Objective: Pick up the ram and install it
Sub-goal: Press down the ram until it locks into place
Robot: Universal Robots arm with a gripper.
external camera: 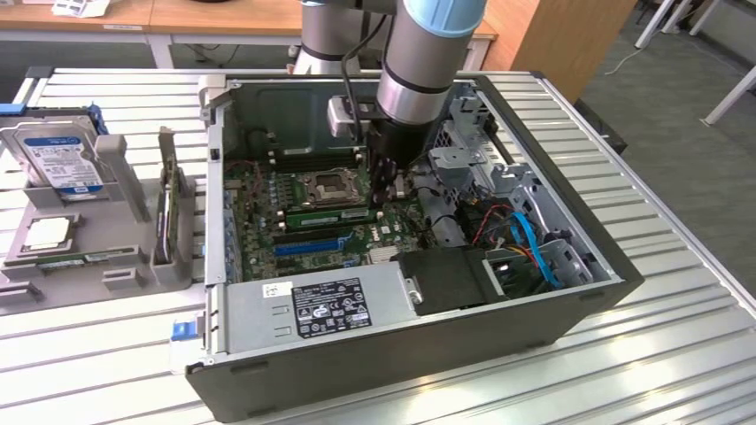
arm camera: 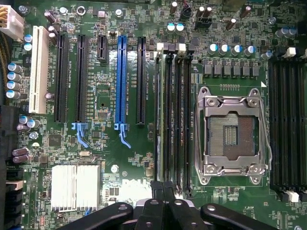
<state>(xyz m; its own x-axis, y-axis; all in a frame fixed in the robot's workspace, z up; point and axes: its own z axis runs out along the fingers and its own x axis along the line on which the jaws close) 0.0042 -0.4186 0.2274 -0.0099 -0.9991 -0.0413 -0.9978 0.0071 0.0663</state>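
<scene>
Over on the exterior view's left, a grey holder (external camera: 119, 177) carries a hard drive (external camera: 53, 152) with a blue and white label, its print too small to read. Below it sits a square silver processor chip (external camera: 48, 233), and a second memory stick (external camera: 92, 258) lies flat along the holder's front edge. Into the open PC case (external camera: 354, 381) now: the power supply (external camera: 319, 305) shows a black and white label, unreadable from here. Behind it comes the blue expansion slot (external camera: 310, 245), then the ram (external camera: 328, 215), green with a pale label, lying along a memory slot just beside the empty processor socket (external camera: 331, 188). The arm (external camera: 420, 53) drops in and covers the stick's end toward the exterior view's right. The gripper (external camera: 385, 197) sits right at that end, clenched tight; whether it pinches the board or only presses on it, I cannot tell. In the wrist view the black fingers (arm camera: 153, 211) meet over the bank of memory slots (arm camera: 172, 120), cutting off white Dell lettering on the motherboard (arm camera: 98, 96). Blue cables (external camera: 534, 248) curl at the exterior view's right, partly hidden by the case's metalwork
</scene>
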